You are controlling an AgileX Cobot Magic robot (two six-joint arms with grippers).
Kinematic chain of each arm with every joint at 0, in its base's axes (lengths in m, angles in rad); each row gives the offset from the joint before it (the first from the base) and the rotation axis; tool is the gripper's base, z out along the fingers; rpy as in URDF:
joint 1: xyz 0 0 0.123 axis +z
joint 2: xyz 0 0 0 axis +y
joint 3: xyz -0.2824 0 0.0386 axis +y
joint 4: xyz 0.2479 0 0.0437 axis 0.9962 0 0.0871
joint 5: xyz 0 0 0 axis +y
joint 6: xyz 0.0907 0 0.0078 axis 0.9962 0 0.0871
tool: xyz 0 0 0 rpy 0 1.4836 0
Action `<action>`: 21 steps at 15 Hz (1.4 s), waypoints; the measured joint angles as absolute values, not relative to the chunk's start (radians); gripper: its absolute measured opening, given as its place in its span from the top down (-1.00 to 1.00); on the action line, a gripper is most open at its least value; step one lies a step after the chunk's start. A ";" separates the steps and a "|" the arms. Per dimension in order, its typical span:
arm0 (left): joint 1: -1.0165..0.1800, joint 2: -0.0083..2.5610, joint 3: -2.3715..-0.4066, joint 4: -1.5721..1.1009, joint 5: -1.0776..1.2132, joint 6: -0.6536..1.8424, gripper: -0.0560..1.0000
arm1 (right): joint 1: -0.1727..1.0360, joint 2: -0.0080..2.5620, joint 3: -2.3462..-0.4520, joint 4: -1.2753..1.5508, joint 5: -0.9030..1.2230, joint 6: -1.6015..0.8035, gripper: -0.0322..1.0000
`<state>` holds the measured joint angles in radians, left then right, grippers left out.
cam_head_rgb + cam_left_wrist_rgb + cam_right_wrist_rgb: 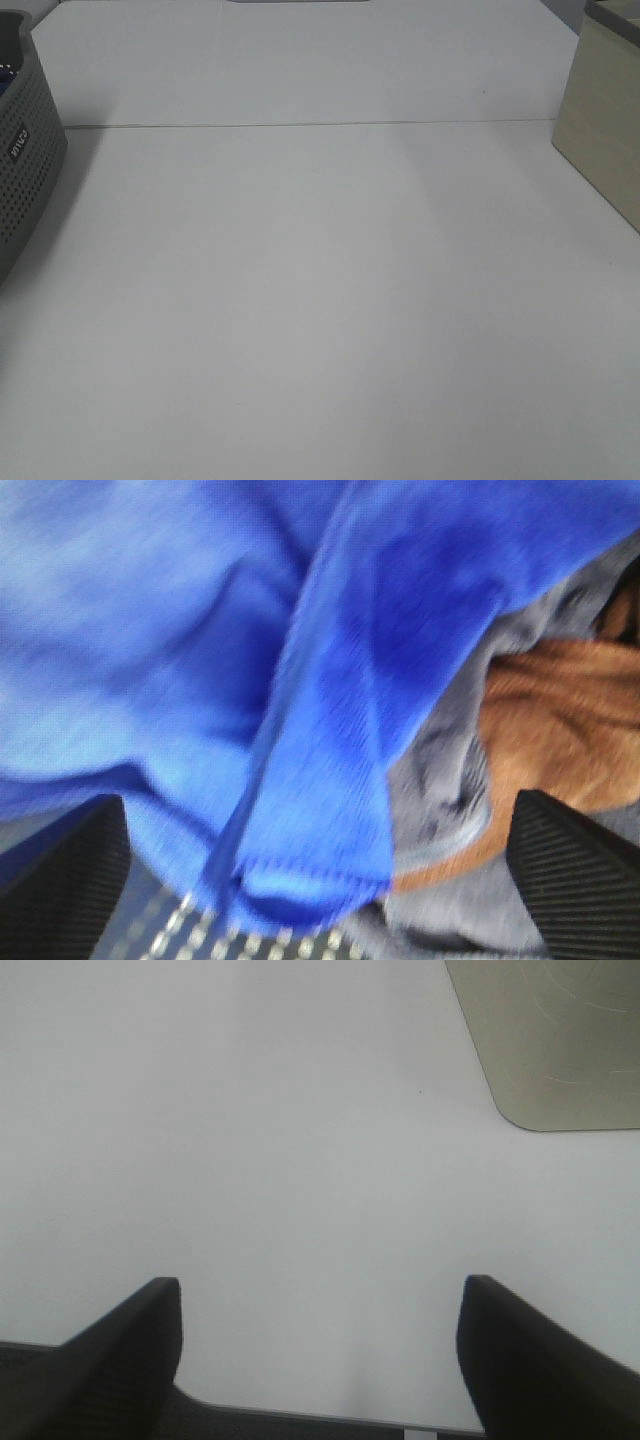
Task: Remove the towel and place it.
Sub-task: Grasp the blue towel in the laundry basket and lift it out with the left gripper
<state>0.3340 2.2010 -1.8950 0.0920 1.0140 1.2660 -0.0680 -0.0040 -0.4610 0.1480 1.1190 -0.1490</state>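
Observation:
The royal-blue towel (200, 640) fills most of the left wrist view, crumpled, with a thick fold hanging toward the camera. My left gripper (315, 805) is open right over it. Its two black fingers (60, 880) stand wide apart on either side of that fold, not pressing it. The towel lies on other cloths in the grey basket (25, 170), which sits at the left edge of the high view. My right gripper (320, 1285) is open and empty over bare white table. Neither arm shows in the high view.
A brown cloth (560, 720) and a grey cloth (450, 770) lie beside the towel in the basket. A beige box (605, 120) stands at the table's far right, its corner (560, 1040) ahead of the right gripper. White tabletop (320, 300) spans the space between.

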 joint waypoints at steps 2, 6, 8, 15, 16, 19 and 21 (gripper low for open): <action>0.334 2.229 -1.896 0.078 1.014 1.297 -0.94 | -0.068 -0.004 -0.461 0.148 1.119 -0.149 -0.51; 0.330 2.259 -1.896 0.070 1.019 1.347 -0.79 | -0.068 -0.004 -0.461 0.148 1.119 -0.149 -0.51; 0.320 2.265 -1.896 0.069 0.992 1.349 -0.51 | -0.068 -0.004 -0.461 0.151 1.119 -0.149 -0.51; 0.314 2.265 -1.916 0.087 0.944 1.259 0.89 | -0.068 -0.004 -0.461 0.151 1.119 -0.149 -0.51; 0.314 2.265 -1.916 0.087 0.944 1.259 0.89 | -0.068 -0.004 -0.461 0.151 1.119 -0.149 -0.51; 0.314 2.262 -2.019 0.089 1.074 1.184 0.89 | -0.068 -0.004 -0.461 0.151 1.119 -0.149 -0.51; 0.302 2.228 -2.053 0.089 1.135 1.180 0.89 | -0.068 -0.004 -0.461 0.151 1.119 -0.149 -0.51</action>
